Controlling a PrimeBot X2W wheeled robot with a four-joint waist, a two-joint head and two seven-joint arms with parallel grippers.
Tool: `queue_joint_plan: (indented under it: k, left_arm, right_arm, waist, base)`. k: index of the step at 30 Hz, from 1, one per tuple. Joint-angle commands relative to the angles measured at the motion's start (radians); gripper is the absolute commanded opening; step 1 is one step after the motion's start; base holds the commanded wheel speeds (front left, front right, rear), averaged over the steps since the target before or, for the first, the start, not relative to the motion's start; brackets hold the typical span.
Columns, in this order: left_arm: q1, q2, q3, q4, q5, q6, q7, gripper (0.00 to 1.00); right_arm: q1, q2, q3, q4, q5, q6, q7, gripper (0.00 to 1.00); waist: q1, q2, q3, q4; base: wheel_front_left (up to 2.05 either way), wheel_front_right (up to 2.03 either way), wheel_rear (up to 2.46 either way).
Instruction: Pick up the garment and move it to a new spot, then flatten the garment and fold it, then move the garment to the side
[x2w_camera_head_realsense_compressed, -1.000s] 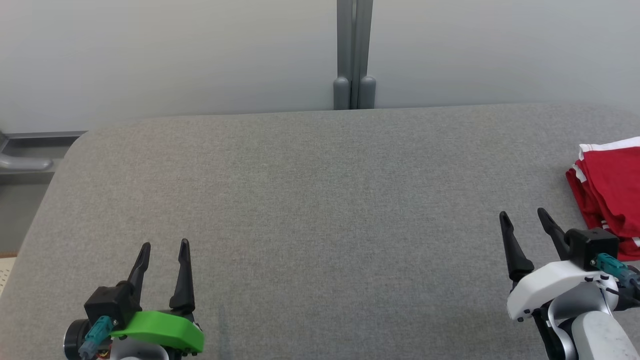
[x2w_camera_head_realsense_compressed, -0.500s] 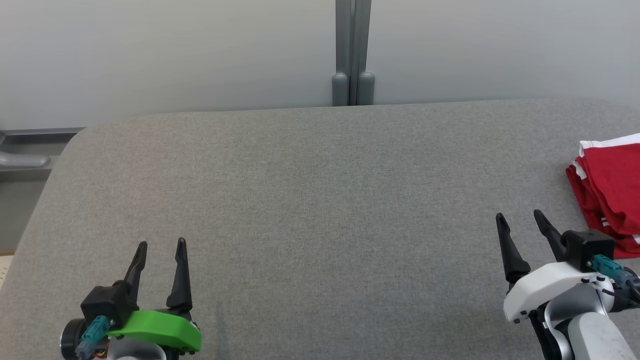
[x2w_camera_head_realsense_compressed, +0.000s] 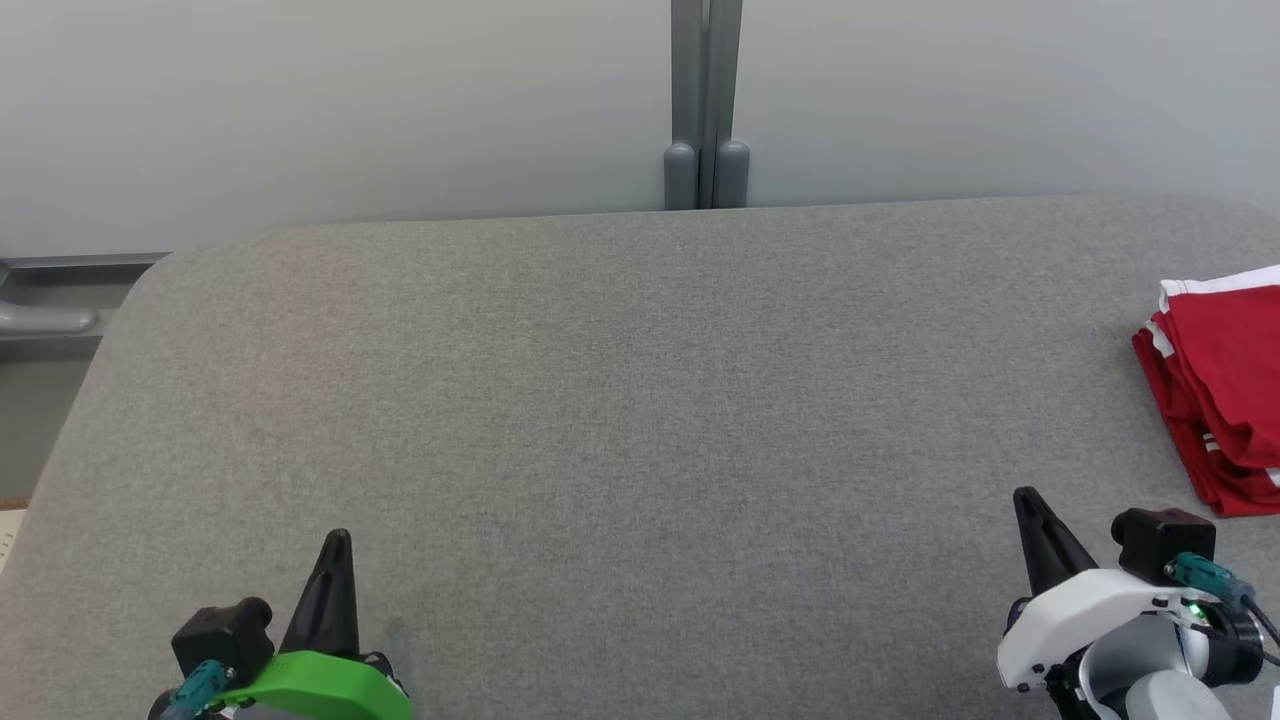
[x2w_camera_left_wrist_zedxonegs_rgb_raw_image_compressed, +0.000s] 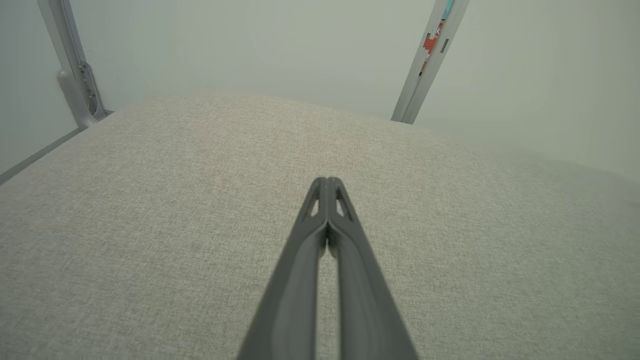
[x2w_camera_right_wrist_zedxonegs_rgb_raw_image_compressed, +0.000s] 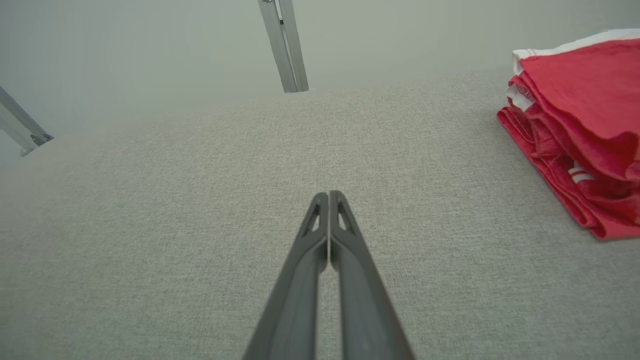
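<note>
One red garment with white trim lies folded in a layered stack at the far right of the grey padded surface, partly cut off by the edge of the head view. The rest of the surface is bare fabric. The left fingers are pressed together and hold nothing, low at the near left, well apart from the cloth. The right fingers are also closed tight and empty, near the garment but not touching it. In the right wrist view the stack sits ahead and off to the right of the shut tips.

Handling, as a judgement: thin jersey-type cloth, so light, soft and limp. It will sag and drape once lifted, and the layers will likely slide apart. Nothing fragile, and not slippery against the padding. The best hold looks like a pinch across a thick folded edge or the white-trimmed hem on the near left side of the stack, going deep enough to catch several layers. A top-layer pinch would probably just peel it open. The right fingers need to open first.
</note>
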Motion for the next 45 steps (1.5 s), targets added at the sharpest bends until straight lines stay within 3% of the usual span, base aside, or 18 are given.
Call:
queue_joint_plan:
  k: [1, 23, 45]
  left_arm:
    - [-0.017, 0.004, 0.011, -0.021, -0.046, 0.000, 0.009, 0.00]
    - [-0.033, 0.001, 0.046, -0.060, -0.396, -0.001, 0.104, 0.00]
    - [-0.048, -0.002, 0.076, -0.088, -0.671, -0.001, 0.181, 0.00]
  right_arm:
    - [-0.024, -0.005, -0.009, -0.014, 0.049, 0.000, 0.005, 0.00]
    - [-0.041, 0.013, -0.029, -0.019, 0.418, 0.000, 0.039, 0.00]
    - [-0.057, 0.027, -0.049, -0.019, 0.709, -0.001, 0.069, 0.00]
  waist:
    - [0.0001, 0.0000, 0.000, 0.000]
    - [0.0001, 0.0000, 0.005, -0.004]
    - [0.0001, 0.0000, 0.010, -0.008]
  base:
    - [0.00, 0.00, 0.00]
    - [0.00, 0.00, 0.00]
    - [0.00, 0.00, 0.00]
